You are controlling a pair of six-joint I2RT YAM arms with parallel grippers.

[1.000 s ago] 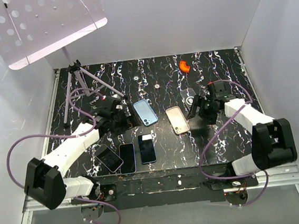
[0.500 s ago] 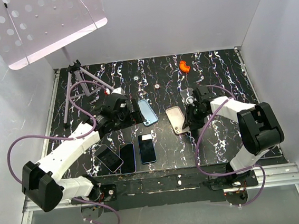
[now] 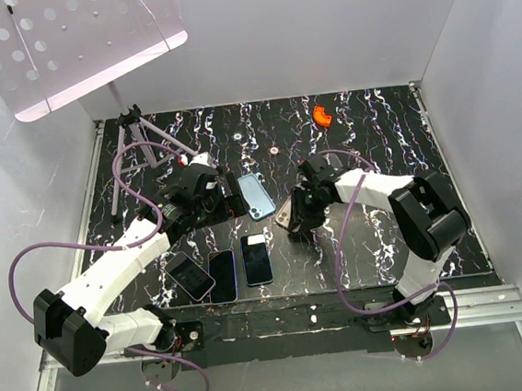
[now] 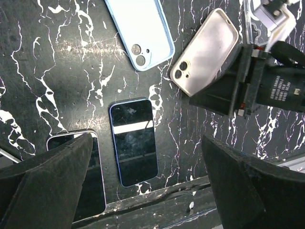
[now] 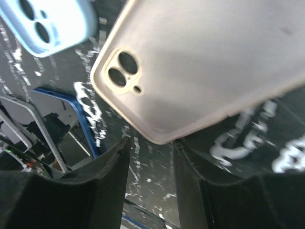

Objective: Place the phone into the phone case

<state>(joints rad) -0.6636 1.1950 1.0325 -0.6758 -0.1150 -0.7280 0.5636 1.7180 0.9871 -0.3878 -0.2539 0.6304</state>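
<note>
Three dark phones lie in a row near the front edge: one tilted [image 3: 190, 276], one in the middle [image 3: 222, 275], and a blue-edged one [image 3: 256, 259] that also shows in the left wrist view [image 4: 134, 140]. A light blue case [image 3: 256, 196] and a beige case [image 3: 286, 213] lie behind them, open sides up. My left gripper [image 3: 210, 198] hovers wide open and empty above the phones [image 4: 147, 191]. My right gripper [image 3: 300, 215] is low at the beige case [image 5: 205, 62]. Its jaws [image 5: 151, 162] are a little apart at the case's camera corner, and whether they touch it is unclear.
A small orange object [image 3: 322, 115] lies at the back right. A tripod [image 3: 140, 142] stands with its legs spread at the back left, under a white perforated board [image 3: 61, 39]. White walls close in the black marbled table [image 3: 386, 248] on three sides.
My right gripper has swung left across the table, and the beige case has shifted left and turned with it. My left gripper has risen slightly, staying open.
</note>
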